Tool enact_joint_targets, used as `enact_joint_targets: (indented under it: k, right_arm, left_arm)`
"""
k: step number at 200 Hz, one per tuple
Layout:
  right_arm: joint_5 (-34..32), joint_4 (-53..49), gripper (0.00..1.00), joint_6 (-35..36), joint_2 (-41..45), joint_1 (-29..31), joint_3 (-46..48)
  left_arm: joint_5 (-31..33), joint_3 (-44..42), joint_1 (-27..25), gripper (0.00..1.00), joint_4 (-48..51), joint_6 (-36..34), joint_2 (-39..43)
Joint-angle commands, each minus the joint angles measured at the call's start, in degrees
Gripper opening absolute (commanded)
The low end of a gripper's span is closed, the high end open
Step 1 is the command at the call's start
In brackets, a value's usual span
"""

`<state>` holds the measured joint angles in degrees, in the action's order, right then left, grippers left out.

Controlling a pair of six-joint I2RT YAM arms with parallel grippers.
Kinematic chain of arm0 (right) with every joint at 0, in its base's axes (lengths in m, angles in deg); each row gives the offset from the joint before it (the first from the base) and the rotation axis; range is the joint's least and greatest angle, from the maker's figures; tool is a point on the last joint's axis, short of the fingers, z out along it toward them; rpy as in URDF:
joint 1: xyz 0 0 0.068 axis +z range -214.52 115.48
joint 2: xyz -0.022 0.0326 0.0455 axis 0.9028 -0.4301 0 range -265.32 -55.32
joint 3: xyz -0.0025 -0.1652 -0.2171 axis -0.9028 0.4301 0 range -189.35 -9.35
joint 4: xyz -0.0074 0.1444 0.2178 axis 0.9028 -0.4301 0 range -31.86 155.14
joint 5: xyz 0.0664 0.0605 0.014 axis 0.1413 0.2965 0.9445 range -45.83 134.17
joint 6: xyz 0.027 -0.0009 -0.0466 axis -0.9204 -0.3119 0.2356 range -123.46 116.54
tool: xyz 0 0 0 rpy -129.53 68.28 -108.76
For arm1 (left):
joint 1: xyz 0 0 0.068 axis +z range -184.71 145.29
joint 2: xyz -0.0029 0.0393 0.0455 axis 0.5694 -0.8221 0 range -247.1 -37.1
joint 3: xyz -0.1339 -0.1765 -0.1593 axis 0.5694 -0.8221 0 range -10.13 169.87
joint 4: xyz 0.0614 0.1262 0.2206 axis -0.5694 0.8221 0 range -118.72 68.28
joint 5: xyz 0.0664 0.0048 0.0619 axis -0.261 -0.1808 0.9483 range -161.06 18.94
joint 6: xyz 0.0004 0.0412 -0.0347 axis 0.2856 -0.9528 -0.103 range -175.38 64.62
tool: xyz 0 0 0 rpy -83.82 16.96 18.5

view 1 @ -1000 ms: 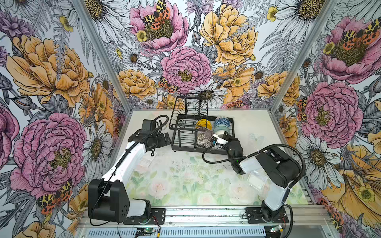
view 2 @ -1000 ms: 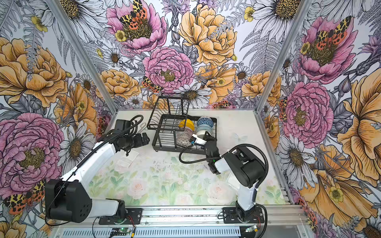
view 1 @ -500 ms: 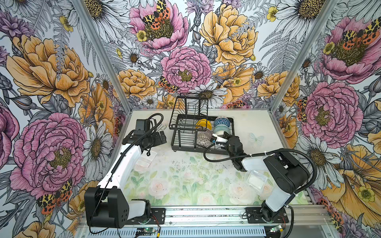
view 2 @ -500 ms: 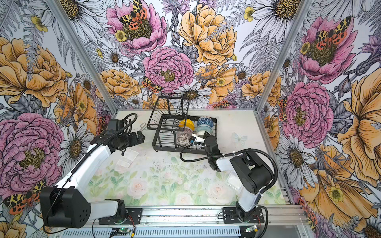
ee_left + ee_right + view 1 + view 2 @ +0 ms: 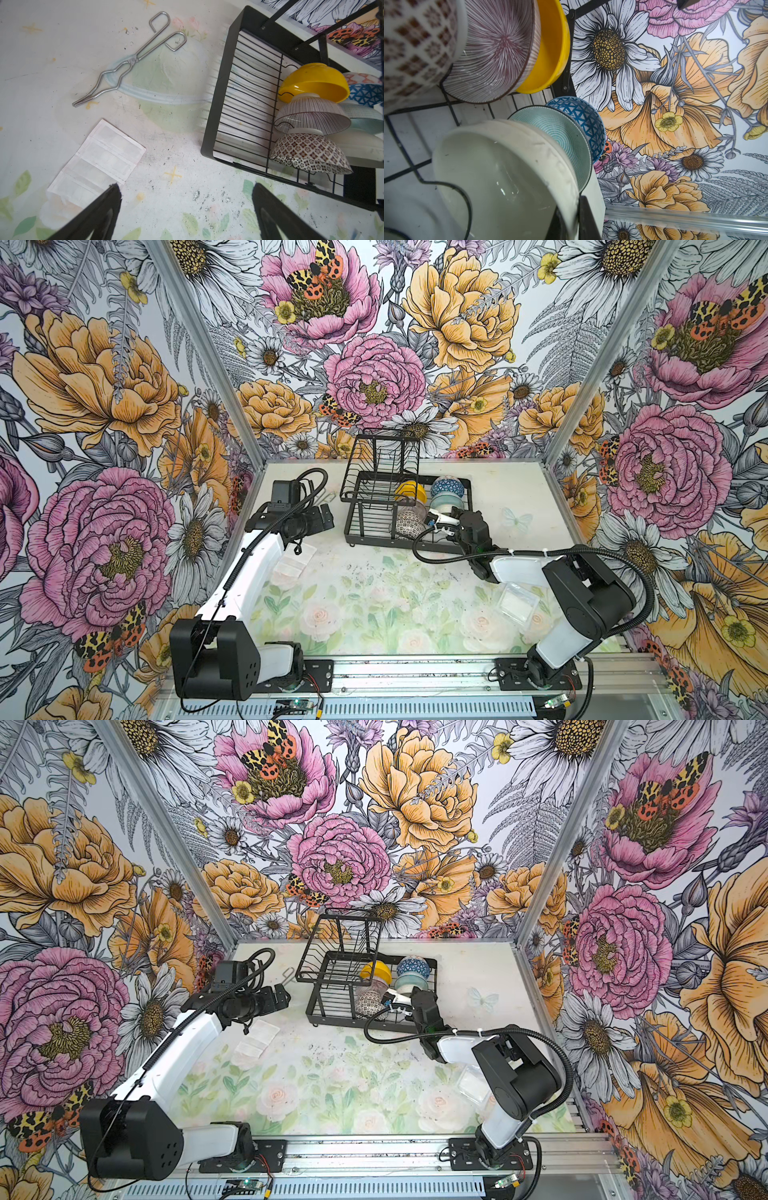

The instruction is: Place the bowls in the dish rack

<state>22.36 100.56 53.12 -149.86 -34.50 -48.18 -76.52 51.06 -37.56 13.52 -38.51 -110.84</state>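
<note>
1. In both top views the light is bright, even and diffuse, coming from above; the bench (image 5: 374, 572) looks pale and slightly washed out.
2. Shadows are soft and faint, with only thin shading under the dish rack (image 5: 350, 518).
3. Wide-angle distortion makes the wall posts (image 5: 199, 335) lean outward toward the frame edges.
4. The left wrist view is sharp on the tongs (image 5: 128, 60), which cast a soft shadow; the fingertips (image 5: 112, 197) of the left gripper (image 5: 185, 199) are dark and fuzzy-edged.
5. In the right wrist view the brown-and-white patterned bowl (image 5: 411, 45) is out of focus, the cream bowl (image 5: 500, 176) carries small glints, and the wallpaper (image 5: 675, 104) is crisp.
</note>
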Motion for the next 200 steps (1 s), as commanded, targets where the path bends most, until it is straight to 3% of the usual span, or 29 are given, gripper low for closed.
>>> enact_joint_targets:
  k: [1, 67, 89, 122, 200]
  right_arm:
    - [-0.5, -0.5, 0.00, 0.0, -0.9, 1.8, -0.5]
    - [-11.0, 25.8, 0.00, 9.8, -10.4, 5.9, 3.1]
    - [-12.4, 30.4, 0.00, 11.1, -12.4, 6.5, 3.5]
    - [-13.2, 30.7, 0.00, 9.3, -12.0, 7.1, 4.3]
    - [-11.4, 20.3, 0.00, 0.0, -5.7, 5.9, 3.3]
  left_arm:
    - [-0.9, 1.5, 0.8, 0.99, 0.2, -1.3, -0.7]
    - [-1.6, 4.2, 1.4, 0.99, 0.9, -1.9, -3.4]
    - [-1.8, 5.2, 1.8, 0.99, 1.3, -2.2, -4.2]
    - [-1.9, 6.5, 1.8, 0.99, 1.7, -2.4, -5.4]
    - [-2.2, 7.5, 1.8, 0.99, 1.7, -2.4, -6.5]
